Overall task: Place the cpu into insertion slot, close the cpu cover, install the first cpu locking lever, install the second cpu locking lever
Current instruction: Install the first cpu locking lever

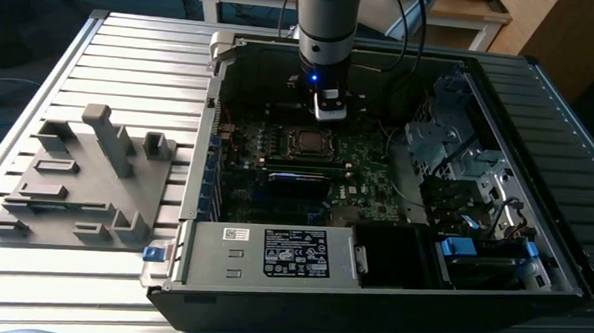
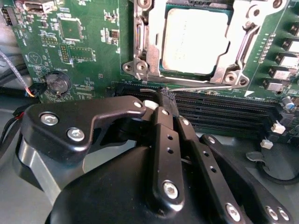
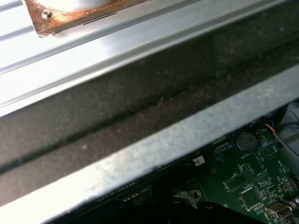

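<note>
The cpu [image 2: 196, 39] lies flat in the insertion slot [image 1: 309, 142], its dull silver top facing up. The silvery cpu cover [image 2: 240, 44] is down around it as a frame. A thin metal locking lever [image 2: 205, 86] runs along the socket's edge nearest my fingers. My gripper [image 2: 166, 99] is shut, its black fingertips [image 2: 162, 112] together just at the end of that lever, over the long black memory slots [image 2: 224, 109]. Whether the tips touch the lever I cannot tell. In the exterior view the gripper [image 1: 329, 111] hangs inside the open case, just behind the socket.
The open computer case [image 1: 535, 286] lies on a slatted metal table [image 1: 129, 58]. A grey fixture block [image 1: 83, 178] stands at the exterior view's left. The power supply [image 1: 272, 253], drive cage [image 1: 451, 144] and cables [image 1: 406, 35] surround the board. A coin battery [image 2: 57, 83] sits beside the socket.
</note>
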`<state>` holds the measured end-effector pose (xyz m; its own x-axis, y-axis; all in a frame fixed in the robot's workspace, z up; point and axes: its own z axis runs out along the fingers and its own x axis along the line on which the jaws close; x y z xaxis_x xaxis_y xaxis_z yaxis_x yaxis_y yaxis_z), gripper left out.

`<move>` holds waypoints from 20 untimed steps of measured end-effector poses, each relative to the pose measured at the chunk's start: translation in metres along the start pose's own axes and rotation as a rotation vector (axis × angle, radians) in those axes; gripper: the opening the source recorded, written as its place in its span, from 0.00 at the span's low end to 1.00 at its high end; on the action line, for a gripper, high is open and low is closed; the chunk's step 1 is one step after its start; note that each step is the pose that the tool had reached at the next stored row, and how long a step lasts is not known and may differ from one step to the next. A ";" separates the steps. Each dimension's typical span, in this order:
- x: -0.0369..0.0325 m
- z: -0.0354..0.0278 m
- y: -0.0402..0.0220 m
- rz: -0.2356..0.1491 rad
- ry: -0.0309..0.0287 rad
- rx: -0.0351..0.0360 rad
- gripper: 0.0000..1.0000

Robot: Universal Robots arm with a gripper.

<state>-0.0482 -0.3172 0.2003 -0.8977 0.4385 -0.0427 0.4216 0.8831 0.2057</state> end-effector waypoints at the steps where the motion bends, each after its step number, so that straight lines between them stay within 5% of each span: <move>1: 0.0000 0.0000 0.0000 0.000 -0.0001 0.0000 0.10; 10: 0.0054 0.0008 -0.0028 -0.007 -0.0118 -0.0102 0.10; 20: 0.0055 0.0020 -0.0033 -0.017 -0.0155 -0.0134 0.10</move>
<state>-0.0542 -0.3173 0.1974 -0.9028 0.4257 -0.0615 0.4041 0.8884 0.2179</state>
